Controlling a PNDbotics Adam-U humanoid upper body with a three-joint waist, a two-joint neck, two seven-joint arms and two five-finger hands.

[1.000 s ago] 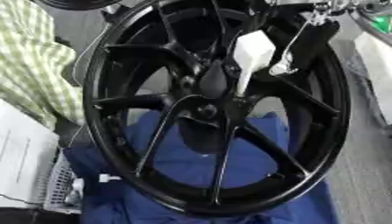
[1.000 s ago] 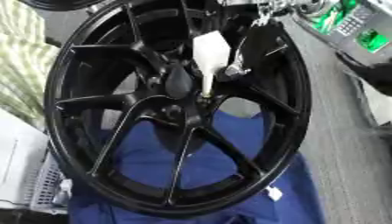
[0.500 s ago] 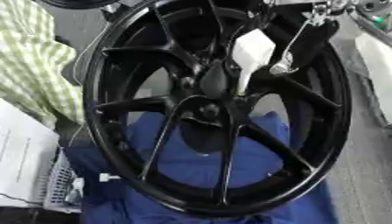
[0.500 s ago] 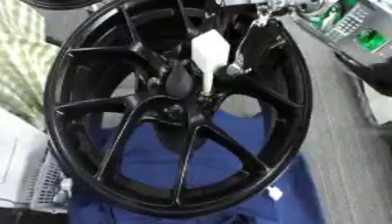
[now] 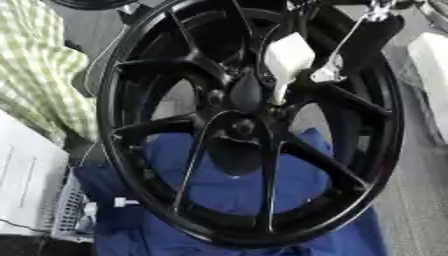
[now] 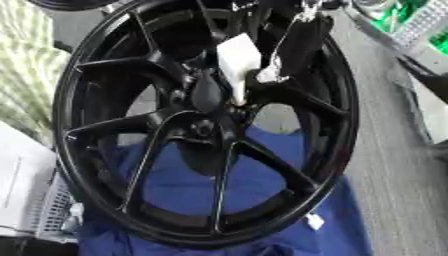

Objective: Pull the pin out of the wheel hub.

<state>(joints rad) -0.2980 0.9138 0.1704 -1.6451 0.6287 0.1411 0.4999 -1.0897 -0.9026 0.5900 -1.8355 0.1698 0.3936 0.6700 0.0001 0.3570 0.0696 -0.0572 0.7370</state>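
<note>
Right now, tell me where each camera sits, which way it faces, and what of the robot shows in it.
Left eye view: in the head, looking down at the black wheel on blue cloth; the dark right arm reaches from the top right to the white pin at the hub, its fingers not clear.
Right eye view: beside it, same aim; same arm at top.
Both share wheel, pin and cloth, and a green checked cloth at left.

Black wheel [image 5: 254, 125], white pin [image 5: 284, 62], blue cloth [image 5: 227, 190]

Grey floor [image 6: 394, 150], blue cloth [image 5: 227, 190], green checked fabric [image 5: 44, 75], white box [image 5: 26, 190].
</note>
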